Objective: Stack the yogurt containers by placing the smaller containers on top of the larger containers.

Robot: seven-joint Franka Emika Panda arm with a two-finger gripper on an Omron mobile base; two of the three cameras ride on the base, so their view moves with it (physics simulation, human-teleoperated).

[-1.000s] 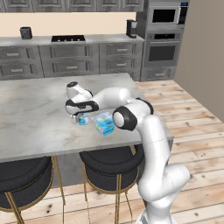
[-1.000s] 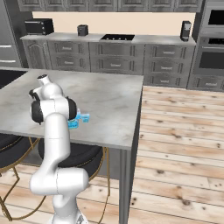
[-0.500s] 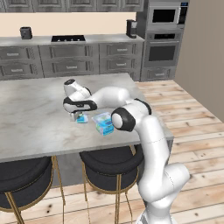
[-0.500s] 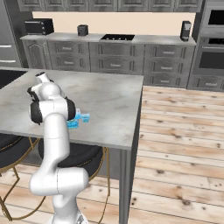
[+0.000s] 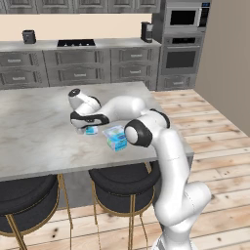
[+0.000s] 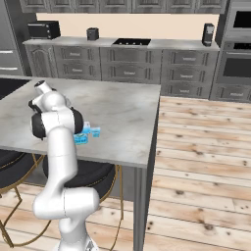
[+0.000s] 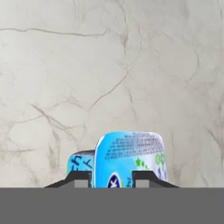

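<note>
My gripper hangs low over the marble island, near its front edge. Its jaws are shut on the smaller container, a tiny light-blue yogurt cup. In the hand view this cup sits between the two fingertips of the gripper. The larger container, a squarish blue-and-white pack, stands on the counter just right of the cup and apart from it. From the right base view my arm hides the cup, and the pack peeks out beside it. Part of another blue container shows behind the left fingertip.
Two dark round stools stand under the island's front edge. Grey cabinets with a cooktop line the back wall. An oven stack stands at the right. Bare marble stretches to the left of and behind the containers.
The jaws have narrowed onto the small cup. The hand has barely shifted, drifting slightly left over the counter. The larger pack has not moved.
</note>
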